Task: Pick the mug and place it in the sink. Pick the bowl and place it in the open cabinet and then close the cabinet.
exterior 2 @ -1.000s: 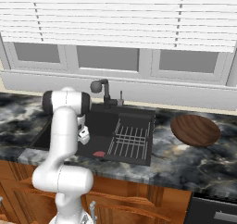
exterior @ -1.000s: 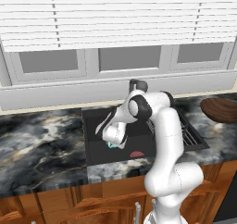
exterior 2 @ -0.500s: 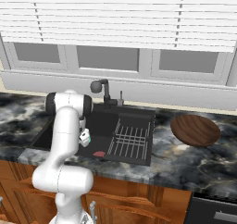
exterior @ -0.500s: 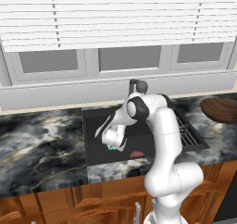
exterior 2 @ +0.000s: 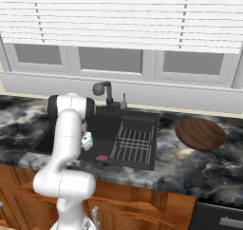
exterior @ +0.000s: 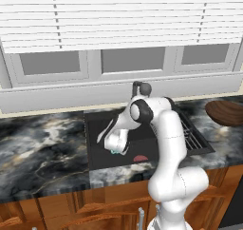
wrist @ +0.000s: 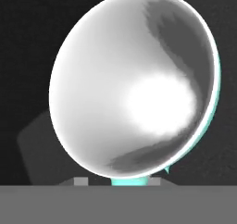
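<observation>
Wrist drops slightly lower into the sink (exterior: 99,129), mug (exterior: 116,151) with it. Finger grip can't be confirmed. Next: release, then fetch bowl (exterior 2: 200,133).

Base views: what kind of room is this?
A rendered home kitchen, by the look of it: a black sink with faucet and wire rack set in a dark marble counter, wood cabinets below, and a blinded window above.

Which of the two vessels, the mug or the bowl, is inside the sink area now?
The teal mug, at the gripper over the black sink; the wooden bowl lies on the counter.
</observation>
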### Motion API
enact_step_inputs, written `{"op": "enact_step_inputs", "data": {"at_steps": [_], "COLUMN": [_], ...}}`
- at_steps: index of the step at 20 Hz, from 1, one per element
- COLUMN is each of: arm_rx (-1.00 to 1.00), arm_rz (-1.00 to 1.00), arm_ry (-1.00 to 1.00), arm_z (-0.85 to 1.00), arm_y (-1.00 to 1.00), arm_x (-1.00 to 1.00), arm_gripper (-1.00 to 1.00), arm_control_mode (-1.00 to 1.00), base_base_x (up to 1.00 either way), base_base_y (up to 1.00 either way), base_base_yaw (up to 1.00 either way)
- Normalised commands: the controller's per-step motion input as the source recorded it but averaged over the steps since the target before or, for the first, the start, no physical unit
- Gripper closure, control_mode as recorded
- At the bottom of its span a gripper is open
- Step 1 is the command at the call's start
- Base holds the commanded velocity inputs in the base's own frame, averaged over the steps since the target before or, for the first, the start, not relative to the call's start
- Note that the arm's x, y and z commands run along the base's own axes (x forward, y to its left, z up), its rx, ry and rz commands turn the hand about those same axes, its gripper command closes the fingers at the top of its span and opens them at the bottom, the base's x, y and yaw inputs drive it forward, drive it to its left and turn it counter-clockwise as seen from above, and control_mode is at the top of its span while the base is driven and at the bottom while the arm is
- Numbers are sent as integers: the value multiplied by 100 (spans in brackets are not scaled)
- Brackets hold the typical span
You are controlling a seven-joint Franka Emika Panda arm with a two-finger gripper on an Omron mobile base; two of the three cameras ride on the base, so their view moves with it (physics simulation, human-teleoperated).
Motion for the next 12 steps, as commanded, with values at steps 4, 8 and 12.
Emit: {"op": "enact_step_inputs", "data": {"at_steps": [4,8,12], "arm_rx": [0,0,0], "arm_rz": [0,2,0], "arm_ry": [-13,-14,-20], "arm_z": [19,26,29], "arm_y": [-26,-23,-12], "arm_x": [-30,-35,-47], "arm_gripper": [-100,-100,-100], "arm_control_mode": [-100,-100,-100], "base_base_x": [0,0,0], "base_base_y": [0,0,0], "base_base_yaw": [0,0,0]}}
